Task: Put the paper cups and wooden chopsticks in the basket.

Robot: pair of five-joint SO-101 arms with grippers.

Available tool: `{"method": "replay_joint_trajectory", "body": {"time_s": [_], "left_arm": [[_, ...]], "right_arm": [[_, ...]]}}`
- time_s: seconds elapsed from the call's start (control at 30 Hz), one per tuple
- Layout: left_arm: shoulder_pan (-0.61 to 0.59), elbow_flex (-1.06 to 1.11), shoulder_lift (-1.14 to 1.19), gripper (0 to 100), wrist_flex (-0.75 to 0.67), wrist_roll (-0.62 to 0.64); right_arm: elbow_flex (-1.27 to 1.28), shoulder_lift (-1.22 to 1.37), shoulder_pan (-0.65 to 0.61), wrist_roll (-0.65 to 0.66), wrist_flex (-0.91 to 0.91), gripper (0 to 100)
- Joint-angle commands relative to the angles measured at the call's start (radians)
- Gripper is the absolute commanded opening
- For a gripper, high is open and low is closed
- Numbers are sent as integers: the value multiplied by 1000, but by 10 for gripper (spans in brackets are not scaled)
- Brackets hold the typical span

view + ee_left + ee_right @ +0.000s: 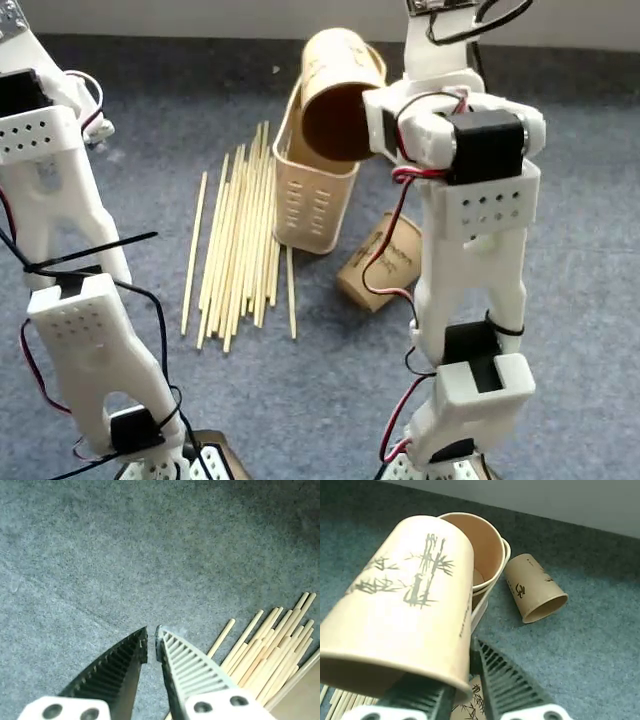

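Grey carpet-like cloth covers the counter (580, 300). Nearest the arm bases, a fallen cup (385, 265) lies on its side just beside the basket (312, 205). On the basket's other side the wooden chopsticks (240, 240) lie in a loose sheaf on the cloth, outside the basket. The left gripper (151, 636) hangs over bare cloth near the chopstick ends, its fingers (190, 665) drawn together on nothing. Over the basket's far end the right gripper (464, 672) carries a bamboo-printed cup (405, 605), tilted, with the fingers clamped on its rim. Just behind that cup, two nested cups (487, 545) appear to sit in the basket. Farther off, a far cup (535, 587) lies on its side on the cloth, short of the pale wall (545, 500).
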Motion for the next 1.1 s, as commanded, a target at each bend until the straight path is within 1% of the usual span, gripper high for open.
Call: {"method": "replay_joint_trajectory", "body": {"time_s": [0.0, 0.13, 0.2, 0.27, 0.43, 0.6, 0.63, 0.7, 0.73, 0.77, 0.87, 0.97, 1.07], "left_arm": [[25, -8, -13, 56, -17, 6], [65, -8, -18, 56, -17, 5], [73, -8, -18, 56, -17, -37], [74, -10, -18, 56, -18, -75], [77, -10, -19, 56, -63, -75], [127, -38, -19, 60, -129, -86], [143, -65, -18, 66, -147, -124], [185, -124, -19, 103, -173, -230], [206, -168, -19, 133, -180, -262], [223, -223, -19, 168, -183, -278], [249, -403, -13, 268, -230, -279], [311, -493, -12, 264, -259, -301], [397, -464, -12, 259, -258, -405]], "right_arm": [[59, 4, 15, -14, -2, 5], [65, 67, 51, -69, -111, 5], [68, 76, 59, -72, -128, 5], [73, 79, 58, -68, -104, 5], [65, 125, 51, -49, -38, 5], [1, 87, 45, -92, 19, 5], [-13, 71, 45, -97, 21, 5], [-33, 30, 45, -97, 19, 5], [-44, 7, 45, -94, 18, 5], [-61, -16, 44, -89, 18, 5], [-85, -87, -16, -26, 19, 5], [-85, -134, -93, 5, 19, 5], [-88, -143, -128, 26, 19, 5]]}}
